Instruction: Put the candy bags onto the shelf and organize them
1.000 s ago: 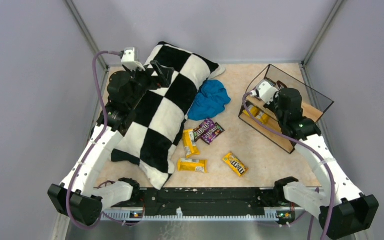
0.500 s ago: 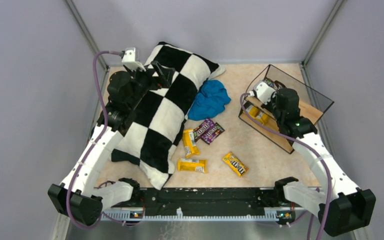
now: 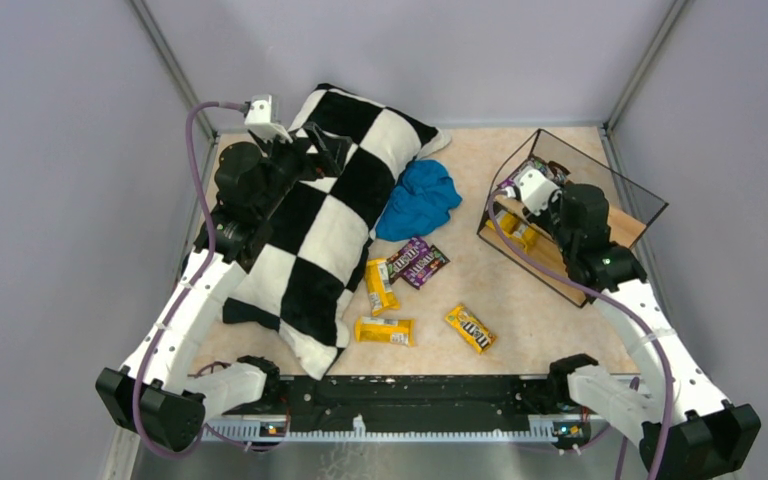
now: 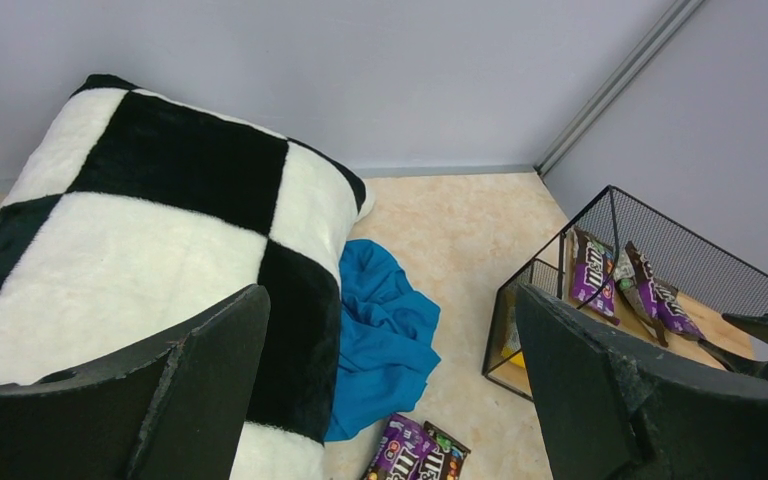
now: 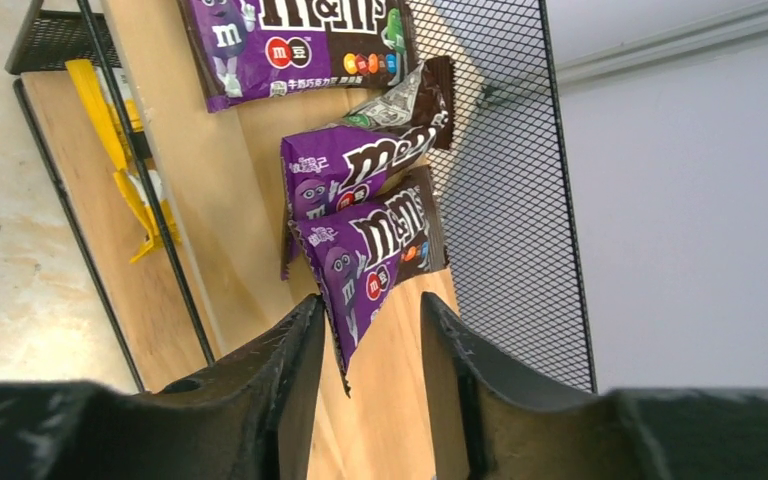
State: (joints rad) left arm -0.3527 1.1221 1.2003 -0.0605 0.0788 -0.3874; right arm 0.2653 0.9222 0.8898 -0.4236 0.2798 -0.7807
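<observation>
The shelf (image 3: pixel 600 165) stands at the right. Its top board (image 5: pixel 250 230) holds three purple candy bags (image 5: pixel 360 165). The nearest one (image 5: pixel 375 250) lies with its corner between my right gripper's (image 5: pixel 370 310) fingers, which stand apart and are not closed on it. Yellow bags (image 5: pixel 125 150) lie on the lower tier. On the table lie three yellow bags (image 3: pixel 381 286), (image 3: pixel 384 330), (image 3: pixel 470 328) and two purple bags side by side. My left gripper (image 3: pixel 325 150) hangs wide open and empty over the pillow.
A black-and-white checkered pillow (image 3: pixel 335 215) covers the left half of the table. A blue cloth (image 3: pixel 420 198) lies between the pillow and the shelf. The shelf's back is black wire mesh (image 5: pixel 505 180). Grey walls enclose the table.
My right gripper has opened a little over the shelf's top board. The left arm and the bags on the table have not moved.
</observation>
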